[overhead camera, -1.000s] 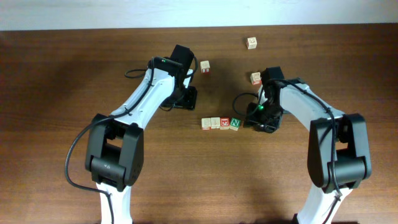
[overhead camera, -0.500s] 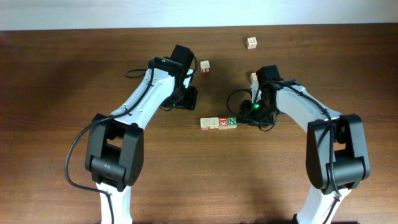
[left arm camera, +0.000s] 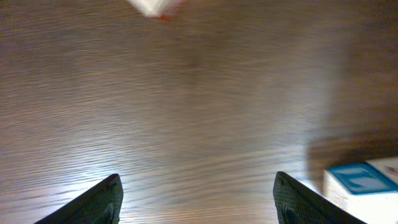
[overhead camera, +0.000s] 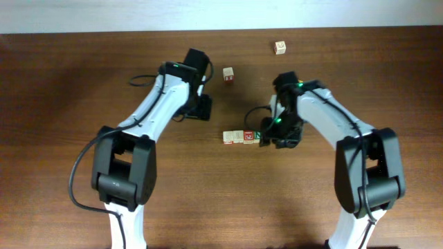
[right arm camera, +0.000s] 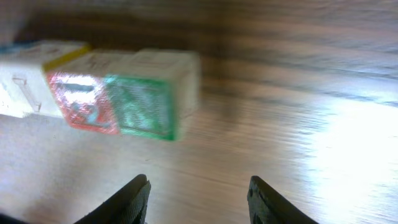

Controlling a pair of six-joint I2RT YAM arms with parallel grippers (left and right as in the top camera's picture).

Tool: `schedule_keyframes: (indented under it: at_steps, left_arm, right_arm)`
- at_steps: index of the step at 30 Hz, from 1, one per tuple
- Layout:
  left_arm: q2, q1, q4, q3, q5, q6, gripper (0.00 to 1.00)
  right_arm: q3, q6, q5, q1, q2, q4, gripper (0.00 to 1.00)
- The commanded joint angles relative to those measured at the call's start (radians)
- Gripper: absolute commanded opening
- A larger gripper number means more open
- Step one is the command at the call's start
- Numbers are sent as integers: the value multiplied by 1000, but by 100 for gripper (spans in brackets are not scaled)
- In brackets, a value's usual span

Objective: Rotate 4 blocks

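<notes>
1. Just ahead of the right pincer (right arm camera: 199, 199), a little to its left, stands the row of blocks (overhead camera: 239, 136). The green "N" block (right arm camera: 146, 106) is nearest, then a red block (right arm camera: 81, 102), and the rest of the row lies beyond.
2. This pincer is half open and holds nothing. I think it is moving at the row's end so it can take the green block for turning.
3. The left pincer (left arm camera: 198, 199) is wide and empty over the bare table (left arm camera: 199, 112), well apart from the row, probably to leave the other arm room.
4. No block is lifted.
</notes>
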State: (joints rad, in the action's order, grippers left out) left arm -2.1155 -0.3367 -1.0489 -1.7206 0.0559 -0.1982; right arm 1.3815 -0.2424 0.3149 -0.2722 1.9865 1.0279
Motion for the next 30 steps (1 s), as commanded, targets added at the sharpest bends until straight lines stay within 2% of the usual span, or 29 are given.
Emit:
schedule_keyframes:
  at_steps: [1,7,12,24,30]
  left_arm:
    - [-5,59,-16,-18,14,2,76]
    - [-5,80,-28,-18,9,2,76]
    - [-5,79,-31,-18,8,2,76]
    - [-5,79,-35,-18,8,2,76]
    - [-5,79,-45,-18,8,2,76]
  right_arm:
    - [-37,-74,-63,-64,-3,-37,52]
    - [-90,-219,-221,-127,-3,-137,48]
    - [-143,-223,-230,-154,-3,-247,48]
    - [-143,-223,-230,-159,-3,-250,48]
    - [-143,-222,-223,-156,-3,-168,48]
